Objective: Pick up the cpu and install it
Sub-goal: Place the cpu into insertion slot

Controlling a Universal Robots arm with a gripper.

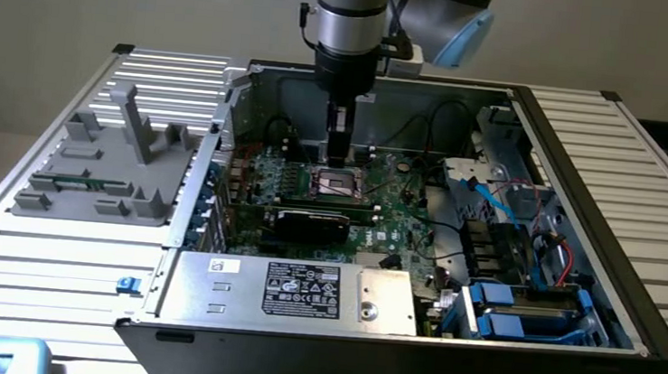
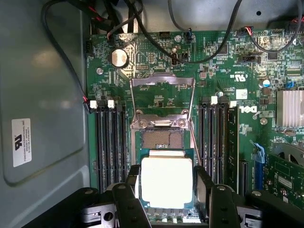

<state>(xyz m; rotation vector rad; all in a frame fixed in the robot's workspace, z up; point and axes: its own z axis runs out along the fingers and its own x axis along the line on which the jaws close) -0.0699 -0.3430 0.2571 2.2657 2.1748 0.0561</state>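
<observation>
The cpu (image 2: 166,183), a square chip with a bright silver top and a thin green rim, sits between my gripper's (image 2: 166,176) two black fingers (image 2: 132,184), which are shut on its sides. Just beyond it lies the dark square socket (image 2: 163,139), uncovered, with its metal load frame (image 2: 163,102) swung up and back. In the exterior view my gripper (image 1: 336,158) hangs straight down inside the open computer case, its tip just above the socket (image 1: 340,185) on the green motherboard (image 1: 399,215).
Memory slots (image 2: 110,142) flank the socket on both sides. Black cables (image 2: 199,57) loop over the board behind it. A black card (image 1: 313,224) lies in front of the socket, then the silver power supply (image 1: 289,290). A grey fixture (image 1: 100,167) stands outside the case on the exterior view's left.
</observation>
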